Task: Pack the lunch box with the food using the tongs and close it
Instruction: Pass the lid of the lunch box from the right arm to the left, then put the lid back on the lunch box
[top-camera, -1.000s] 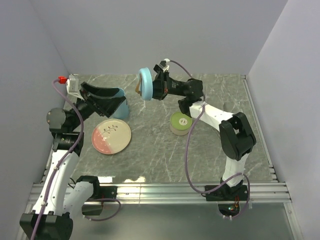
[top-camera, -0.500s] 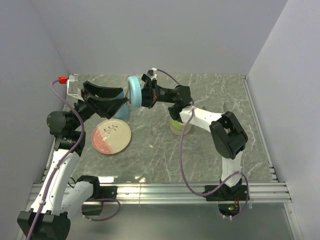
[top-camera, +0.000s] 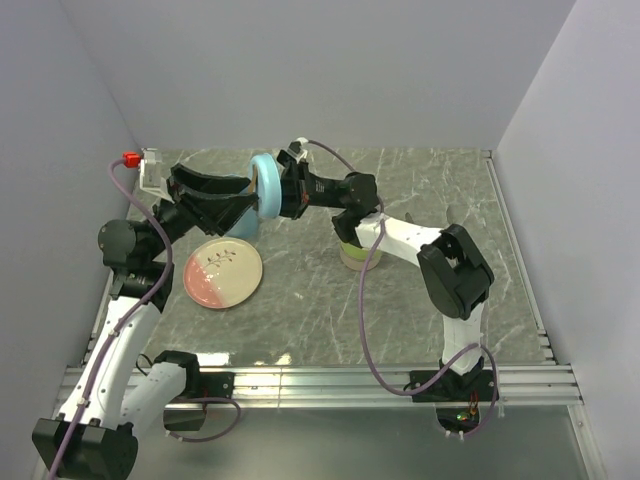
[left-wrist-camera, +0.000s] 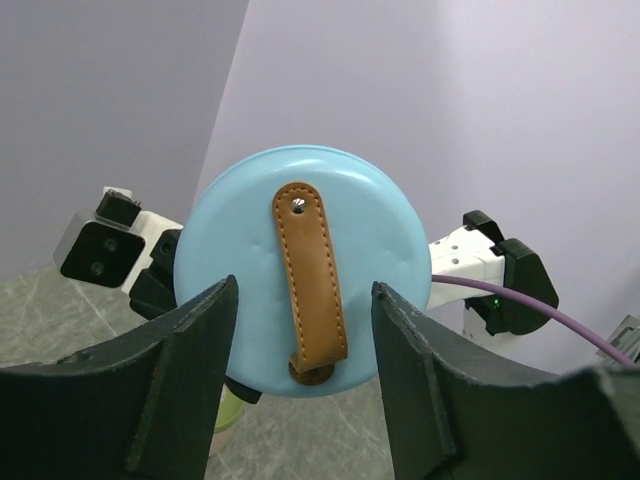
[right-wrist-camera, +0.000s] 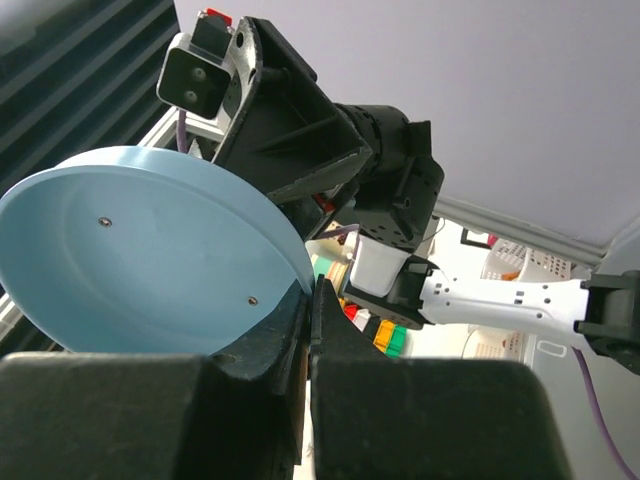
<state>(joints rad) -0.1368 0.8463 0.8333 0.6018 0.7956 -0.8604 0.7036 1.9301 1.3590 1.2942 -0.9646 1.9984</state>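
My right gripper is shut on the rim of a round light-blue lid, holding it on edge in the air. The lid has a brown leather strap that faces my left gripper. That gripper's jaws stand apart on either side of the lid's lower part, with a gap showing. A blue container sits on the table just under the left fingers. No food or tongs are in view.
A pink-and-cream plate lies bare on the marble table, left of centre. A round green-and-beige container stands mid-table, partly hidden by the right arm. Grey walls close in the back and both sides.
The right arm has carried the lid leftward until it sits at the left gripper's fingertips. The left gripper has lifted towards it and its jaws have narrowed a little.
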